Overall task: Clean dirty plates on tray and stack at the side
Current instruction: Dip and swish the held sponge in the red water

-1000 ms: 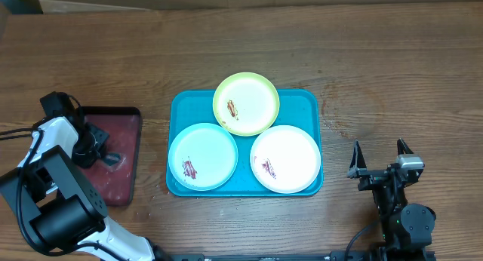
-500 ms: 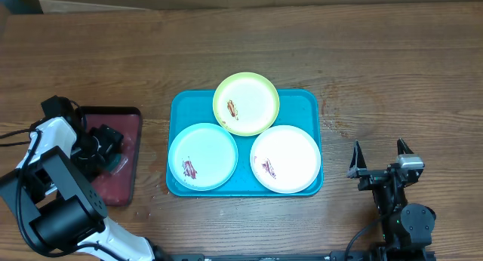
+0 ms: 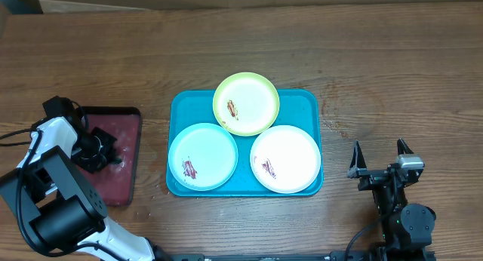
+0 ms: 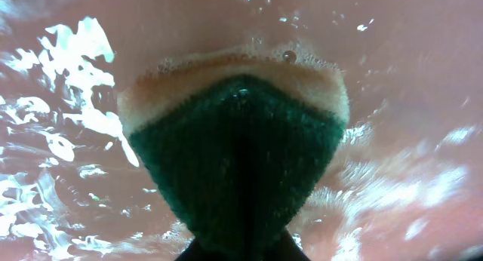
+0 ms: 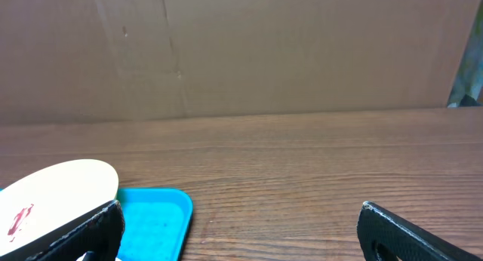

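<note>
Three smeared plates (image 3: 285,159) (green, blue, white) sit on one tray (image 3: 302,102); left claw (image 3: 96,150) grips one sponge (image 4: 234,155), right claw (image 3: 377,151) gapes.

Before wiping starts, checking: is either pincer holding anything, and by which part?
The left pincer pinches a green-faced sponge by its near end, far end in the foamy dark red tray. The right pincer holds nothing.
</note>
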